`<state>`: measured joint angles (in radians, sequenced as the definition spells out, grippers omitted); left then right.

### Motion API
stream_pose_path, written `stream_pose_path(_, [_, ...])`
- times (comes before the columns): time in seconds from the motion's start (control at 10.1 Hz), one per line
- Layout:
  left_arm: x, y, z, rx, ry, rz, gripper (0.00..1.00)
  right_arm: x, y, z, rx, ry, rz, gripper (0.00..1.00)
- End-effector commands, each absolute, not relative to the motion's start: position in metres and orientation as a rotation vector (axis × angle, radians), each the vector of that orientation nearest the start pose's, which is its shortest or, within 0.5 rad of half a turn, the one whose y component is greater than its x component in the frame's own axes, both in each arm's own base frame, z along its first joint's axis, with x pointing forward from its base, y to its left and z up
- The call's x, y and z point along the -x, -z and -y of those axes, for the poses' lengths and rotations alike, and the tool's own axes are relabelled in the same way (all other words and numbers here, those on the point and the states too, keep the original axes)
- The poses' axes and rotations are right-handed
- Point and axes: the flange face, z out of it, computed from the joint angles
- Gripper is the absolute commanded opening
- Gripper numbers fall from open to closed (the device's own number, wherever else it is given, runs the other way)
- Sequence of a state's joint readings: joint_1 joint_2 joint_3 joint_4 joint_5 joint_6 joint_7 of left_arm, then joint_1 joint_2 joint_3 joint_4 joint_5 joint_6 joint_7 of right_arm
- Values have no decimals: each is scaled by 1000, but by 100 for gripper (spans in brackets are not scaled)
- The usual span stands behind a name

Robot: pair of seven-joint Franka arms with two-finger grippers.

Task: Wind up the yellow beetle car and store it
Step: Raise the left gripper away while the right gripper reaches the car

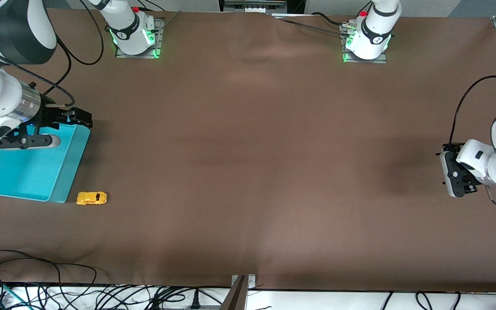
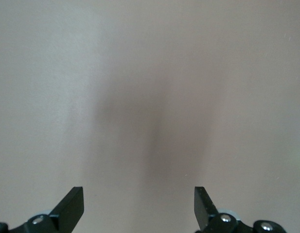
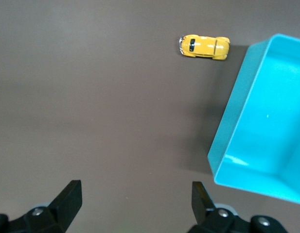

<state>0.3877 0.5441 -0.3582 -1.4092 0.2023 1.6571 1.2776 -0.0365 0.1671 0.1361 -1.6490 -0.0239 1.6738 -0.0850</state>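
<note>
In the front view, a brown cloth-covered table (image 1: 248, 172) is seen with a turquoise bin (image 1: 37, 165) at the right arm's end. The yellow car (image 1: 91, 198) lies on the cloth just beside the bin's corner nearest the camera, apart from it, its long axis running along the table's length. The right gripper (image 1: 73, 117) hangs over the bin's rim, part of the bin being covered by the arm. The left gripper (image 1: 457, 174) moves over bare cloth at the left arm's end.

In the left wrist view, only cloth is shown between the spread fingers (image 2: 72, 204).

In the right wrist view, the fingers (image 3: 69, 196) are held wide apart and empty; the car (image 3: 204, 46) is seen beside the bin (image 3: 237, 121), which is cut off at the edge.
</note>
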Motion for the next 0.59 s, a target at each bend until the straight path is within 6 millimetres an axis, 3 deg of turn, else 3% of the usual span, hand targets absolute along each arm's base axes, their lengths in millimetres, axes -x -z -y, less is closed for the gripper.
stream_pose_path(0.0, [-654, -424, -53, 2855, -364, -1679, 100, -605, -486, -50, 3086, -155, 631, 100])
stream_pose_path(0.1, [-649, -437, -44, 2958, -366, -1539, 100, -609, -475, -49, 3070, -128, 727, 100])
stream_pose_path(0.3, [-645, -463, -29, 2977, -316, -1471, 100, -622, -444, -41, 3007, -22, 998, 100])
stream_pose_path(0.49, [-633, -511, 1, 2911, -245, -1386, 100, -635, -418, -18, 2954, 45, 1187, 100])
